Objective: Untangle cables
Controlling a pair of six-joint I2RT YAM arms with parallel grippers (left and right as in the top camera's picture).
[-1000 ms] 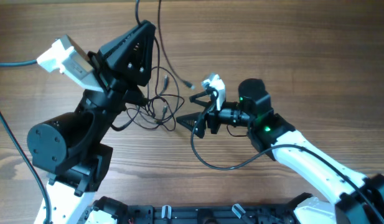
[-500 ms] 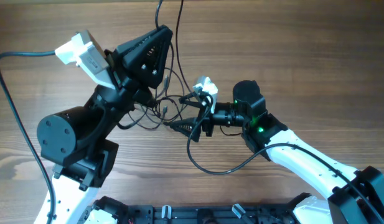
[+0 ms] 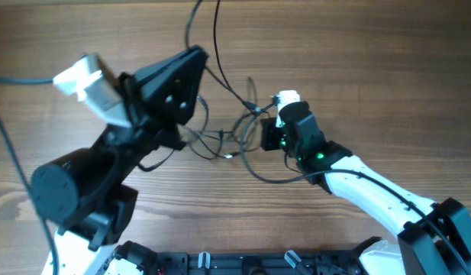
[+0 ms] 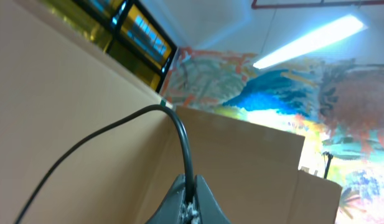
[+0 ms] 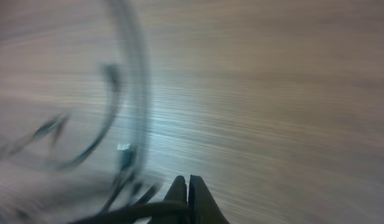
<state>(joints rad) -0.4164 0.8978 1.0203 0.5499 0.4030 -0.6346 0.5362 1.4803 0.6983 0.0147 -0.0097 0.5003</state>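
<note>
**Tangle between two closed end effectors**

A wood-grain tabletop (image 3: 388,69) carries the rig; cardboard walls (image 4: 67,93), a painted mural (image 4: 291,87) and a strip light (image 4: 310,40) rise beyond. Thin black cables (image 3: 233,136) loop mid-table between the arms. The left end effector (image 4: 189,202) pinches one strand; the right end effector (image 5: 187,190) is closed on a blurred strand.

I noted an indoor workspace, apparently a lab or studio: a wood-grain table (image 3: 388,69), plain cardboard screens (image 4: 61,106), a strip light (image 4: 310,40) on the ceiling, a painted mural (image 4: 285,87) and yellow-framed windows (image 4: 139,31).
</note>
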